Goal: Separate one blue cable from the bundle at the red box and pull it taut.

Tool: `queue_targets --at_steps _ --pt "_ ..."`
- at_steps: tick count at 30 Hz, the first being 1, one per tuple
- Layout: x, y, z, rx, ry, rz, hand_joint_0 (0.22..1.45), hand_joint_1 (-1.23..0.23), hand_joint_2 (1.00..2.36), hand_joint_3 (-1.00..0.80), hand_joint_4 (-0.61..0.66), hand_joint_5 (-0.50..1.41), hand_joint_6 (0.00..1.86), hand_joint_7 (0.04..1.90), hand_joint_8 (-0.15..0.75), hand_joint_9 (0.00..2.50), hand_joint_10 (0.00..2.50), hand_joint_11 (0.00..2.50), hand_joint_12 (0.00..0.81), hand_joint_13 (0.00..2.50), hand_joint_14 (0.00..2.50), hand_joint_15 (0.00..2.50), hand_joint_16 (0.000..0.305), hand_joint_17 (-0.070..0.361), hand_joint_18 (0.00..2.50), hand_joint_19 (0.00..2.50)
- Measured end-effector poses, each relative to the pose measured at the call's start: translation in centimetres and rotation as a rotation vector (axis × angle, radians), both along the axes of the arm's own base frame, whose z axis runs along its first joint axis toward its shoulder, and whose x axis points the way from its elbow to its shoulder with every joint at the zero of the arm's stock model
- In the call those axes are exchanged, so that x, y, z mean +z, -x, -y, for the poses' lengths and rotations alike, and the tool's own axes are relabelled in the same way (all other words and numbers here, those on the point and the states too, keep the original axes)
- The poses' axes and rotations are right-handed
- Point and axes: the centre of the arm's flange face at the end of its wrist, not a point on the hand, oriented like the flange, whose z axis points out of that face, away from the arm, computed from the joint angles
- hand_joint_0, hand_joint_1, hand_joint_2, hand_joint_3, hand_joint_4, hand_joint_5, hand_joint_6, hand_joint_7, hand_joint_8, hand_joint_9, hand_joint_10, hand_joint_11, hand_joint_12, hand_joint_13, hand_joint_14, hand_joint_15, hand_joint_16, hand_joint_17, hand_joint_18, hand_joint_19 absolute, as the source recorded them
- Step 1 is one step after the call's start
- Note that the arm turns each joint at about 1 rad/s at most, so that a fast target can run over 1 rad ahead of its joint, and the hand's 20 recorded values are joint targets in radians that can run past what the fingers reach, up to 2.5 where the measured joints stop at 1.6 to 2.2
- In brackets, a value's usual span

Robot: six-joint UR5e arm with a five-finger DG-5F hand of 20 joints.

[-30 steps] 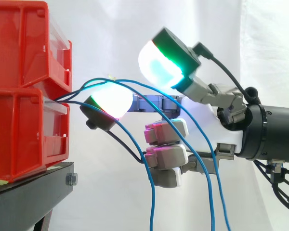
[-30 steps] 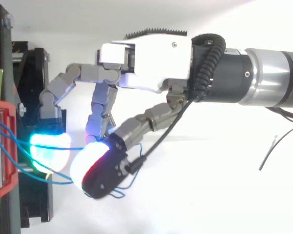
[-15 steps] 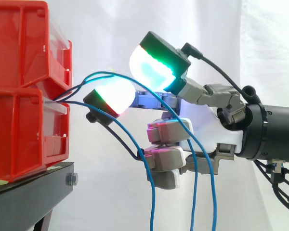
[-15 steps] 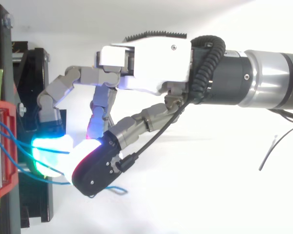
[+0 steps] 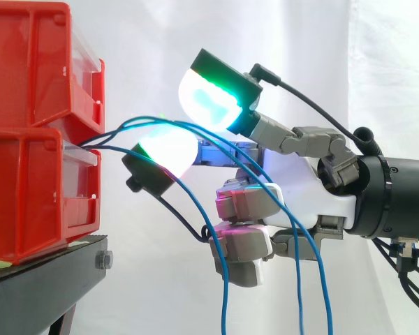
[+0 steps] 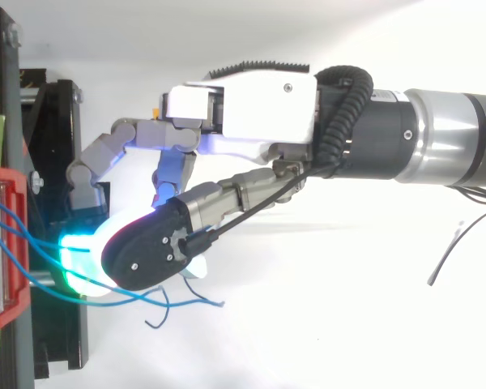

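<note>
Red bins (image 5: 35, 132) on black stand (image 5: 42, 286); white curtain (image 5: 160, 56) behind.

Red bins (image 5: 35, 174), blue cables (image 5: 225, 300), black stand (image 5: 42, 286), white curtain (image 5: 391, 70), white-grey hand (image 5: 304, 195) glowing green-cyan.

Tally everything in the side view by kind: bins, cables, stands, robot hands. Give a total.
Red bins: 2 (upper bin, lower bin)
Blue cables: 3
Black stand: 1
Hand: 1
Total: 7
</note>
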Motion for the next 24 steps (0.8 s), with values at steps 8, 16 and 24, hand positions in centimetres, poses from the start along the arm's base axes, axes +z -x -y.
queue_targets --at_steps 8,16,24 --pt "-0.8 0.3 -0.1 0.001 0.006 -0.007 0.58 -0.7 1.01 -0.2 0.01 -0.11 0.88 0.93 0.337 1.37 0.02 1.1 0.401 1.3 0.02 1.04 0.055 0.123 1.16 0.91" --pt "-1.0 0.4 -0.1 -0.002 0.026 -0.007 0.6 -0.76 1.01 -0.18 -0.01 -0.12 0.9 0.92 0.325 1.32 0.02 1.1 0.379 1.27 0.02 1.04 0.051 0.116 1.12 0.93" --pt "-1.6 0.7 0.0 -0.009 0.054 -0.02 0.62 -0.77 1.01 -0.2 -0.04 -0.13 0.92 0.87 0.313 1.31 0.02 1.11 0.363 1.25 0.02 1.05 0.048 0.109 1.09 0.95"
